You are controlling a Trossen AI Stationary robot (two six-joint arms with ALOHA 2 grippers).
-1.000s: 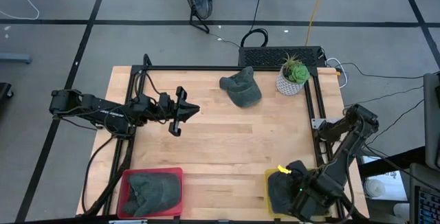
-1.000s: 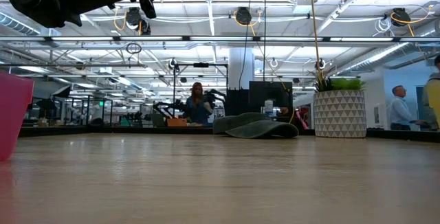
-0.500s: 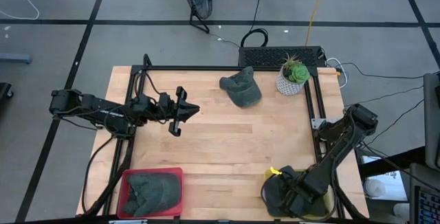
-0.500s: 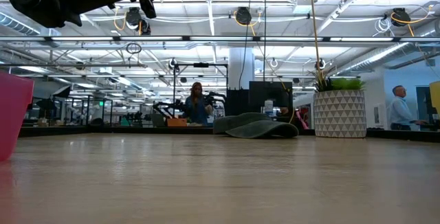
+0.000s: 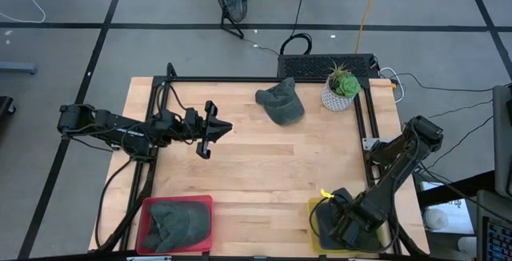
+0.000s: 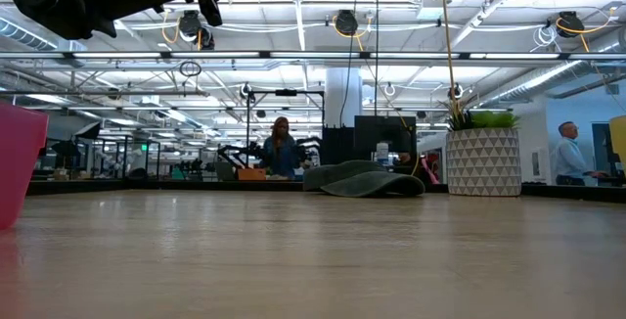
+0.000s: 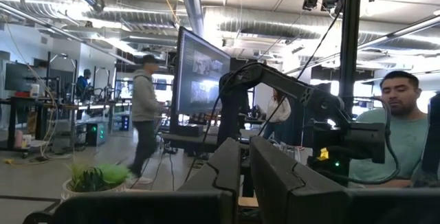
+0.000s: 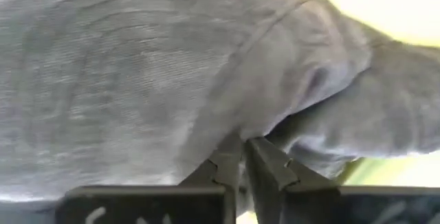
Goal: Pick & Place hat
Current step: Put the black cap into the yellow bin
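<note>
While the left claw (image 5: 206,130) hangs above the tabletop (image 5: 264,165) toward its left side with its fingers only a narrow gap apart, the right claw (image 5: 340,221) is down at the near right corner, inside the yellow bin (image 5: 315,206). Its two dark fingers (image 8: 271,162) are pinched together on a fold of grey cloth, holding the hat (image 5: 326,213) that fills the right wrist view. That hat sits in the yellow bin, with a bit of yellow rim showing beside the arm.

A second grey hat (image 5: 280,102) lies flat on the tabletop near the far edge, just beside a potted plant (image 5: 342,86) in a white patterned pot; the two stand close but apart. In the low view this hat (image 6: 364,181) rests low against the wood with the plant pot (image 6: 483,161) to one side. A third grey hat (image 5: 177,222) lies in the red bin (image 5: 145,206) at the near left corner, and the edge of that bin (image 6: 18,162) shows pink at the side of the low view.

Beyond the tabletop the room holds people: one seated far off (image 6: 281,149), one standing at the side (image 6: 567,153), and in the left wrist view a person walking (image 7: 144,107) and another seated close by (image 7: 395,135).
</note>
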